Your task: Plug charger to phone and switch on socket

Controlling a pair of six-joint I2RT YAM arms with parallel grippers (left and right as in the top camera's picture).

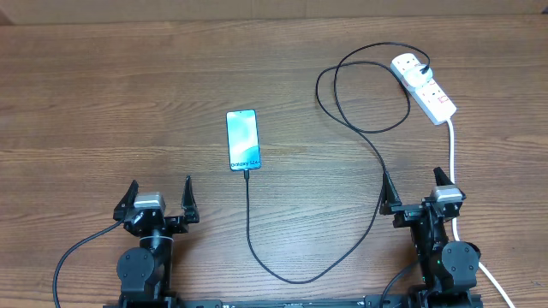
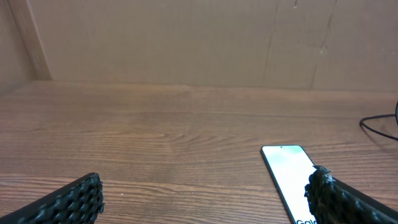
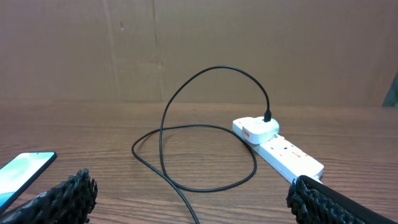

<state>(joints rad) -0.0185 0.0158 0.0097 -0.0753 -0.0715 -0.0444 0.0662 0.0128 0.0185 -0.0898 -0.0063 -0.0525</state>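
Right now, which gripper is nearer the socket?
Right. The right gripper sits on the same side as the socket, facing it; the left gripper is far across, beyond the phone.

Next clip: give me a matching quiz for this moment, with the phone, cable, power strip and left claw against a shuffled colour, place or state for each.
Column one:
1. phone
2. cable
3. power strip
4. left claw

Column two:
A. white, far right of the table
B. open, holding nothing
C. black, looped across the table
D. screen lit blue, mid-table

Pairs: 1-D, 2-C, 3-A, 4-B.
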